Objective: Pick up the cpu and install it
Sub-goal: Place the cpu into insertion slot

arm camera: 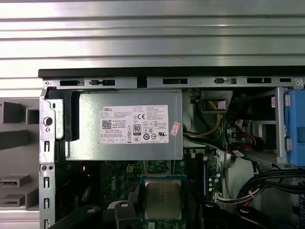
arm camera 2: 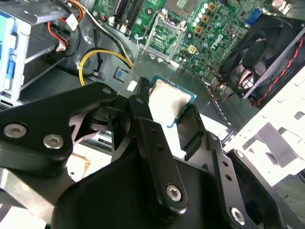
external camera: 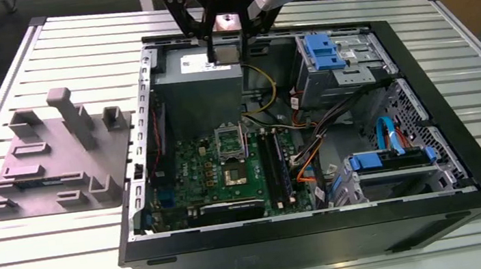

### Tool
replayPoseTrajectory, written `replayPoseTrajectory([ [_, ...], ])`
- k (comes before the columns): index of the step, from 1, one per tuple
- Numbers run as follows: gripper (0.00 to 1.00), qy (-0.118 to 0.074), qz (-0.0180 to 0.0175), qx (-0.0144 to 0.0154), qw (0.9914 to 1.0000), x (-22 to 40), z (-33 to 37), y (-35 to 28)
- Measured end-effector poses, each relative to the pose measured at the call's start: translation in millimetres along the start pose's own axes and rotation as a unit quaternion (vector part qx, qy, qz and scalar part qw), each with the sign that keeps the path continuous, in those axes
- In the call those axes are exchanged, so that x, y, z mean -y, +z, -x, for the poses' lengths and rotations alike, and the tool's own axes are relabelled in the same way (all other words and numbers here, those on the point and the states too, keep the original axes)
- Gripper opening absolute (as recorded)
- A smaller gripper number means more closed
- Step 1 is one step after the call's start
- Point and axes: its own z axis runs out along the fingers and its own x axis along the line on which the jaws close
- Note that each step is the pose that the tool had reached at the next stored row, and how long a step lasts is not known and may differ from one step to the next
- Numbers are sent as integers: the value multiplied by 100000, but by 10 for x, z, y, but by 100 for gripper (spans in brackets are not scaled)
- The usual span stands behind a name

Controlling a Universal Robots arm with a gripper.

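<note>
- One gripper (external camera: 227,52) grips one cpu (arm camera: 163,198) between two fingers (arm camera 2: 193,125).
- Below: one open computer case (external camera: 327,237).
- One grey tray (external camera: 52,168) beside it.

Matt silver metal cpu (arm camera: 163,199), ribbed metal table (external camera: 55,267)

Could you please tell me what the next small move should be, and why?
Probably carry the cpu toward the socket on the motherboard: the pincer grips it by its edges above the power supply, short of the socket.
</note>
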Motion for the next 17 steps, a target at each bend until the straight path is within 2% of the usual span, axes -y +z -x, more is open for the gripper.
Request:
replayPoseTrajectory([
  [14,47,-1,0,1,100000,0,9,0],
  [17,47,-8,-5,-3,100000,-2,31,0],
])
